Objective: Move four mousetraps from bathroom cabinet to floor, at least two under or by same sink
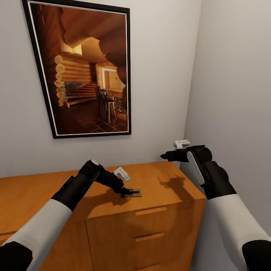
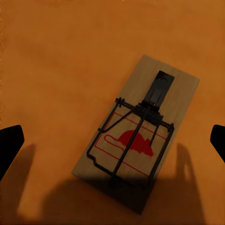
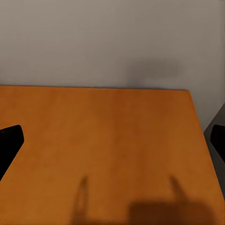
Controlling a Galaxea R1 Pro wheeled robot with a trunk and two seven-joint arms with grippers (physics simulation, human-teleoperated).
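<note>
We face the orange-brown cabinet [image 1: 113, 210], its flat top serving as our bench, with a framed picture [image 1: 84, 67] on the wall at twelve o'clock above it. One mousetrap [image 1: 131, 193] lies flat near the front edge of that top, above the drawer pulls, at about five o'clock from the picture.

Our left gripper [image 1: 128, 192] hangs right over the trap, its fingers [image 2: 10, 143] spread wide, dark tips at either side of the left wrist view with the board [image 2: 138, 140] between them. Our right gripper [image 1: 164, 155] hovers over the cabinet's right end, fingers apart and holding nothing.

We judge the trap light, stiff and thin, so it offers little height to pinch. We would close on the board's two long edges, clear of the wire spring.
</note>
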